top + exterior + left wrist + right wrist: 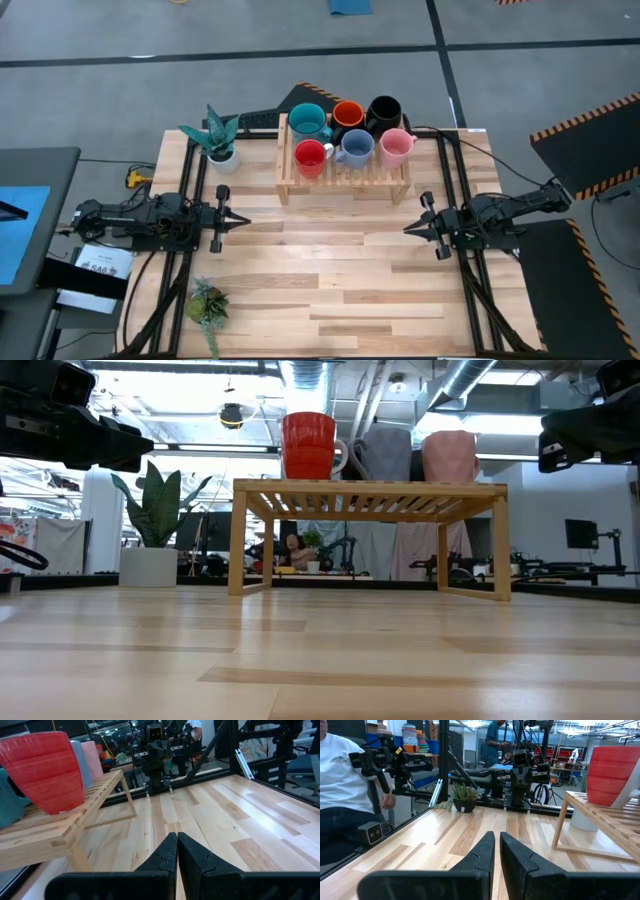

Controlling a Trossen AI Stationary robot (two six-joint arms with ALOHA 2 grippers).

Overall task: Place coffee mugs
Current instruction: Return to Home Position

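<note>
Six mugs stand on a slatted wooden rack (345,172) at the table's far middle: teal (306,122), orange (347,115) and black (383,114) in the back row, red (310,157), pale blue (355,148) and pink (396,147) in front. The low view shows the red mug (308,446), the pale blue (388,453) and the pink (449,455) on top of the rack. My left gripper (243,218) hovers shut at the table's left side; my right gripper (408,229) hovers shut at the right side. Both point toward the table's middle and hold nothing.
A potted plant in a white pot (221,143) stands left of the rack; a small green plant (208,303) sits near the table's near-left corner. Bare wooden tabletop (330,270) lies between the grippers. A seated person (340,790) shows beyond the table in the right wrist view.
</note>
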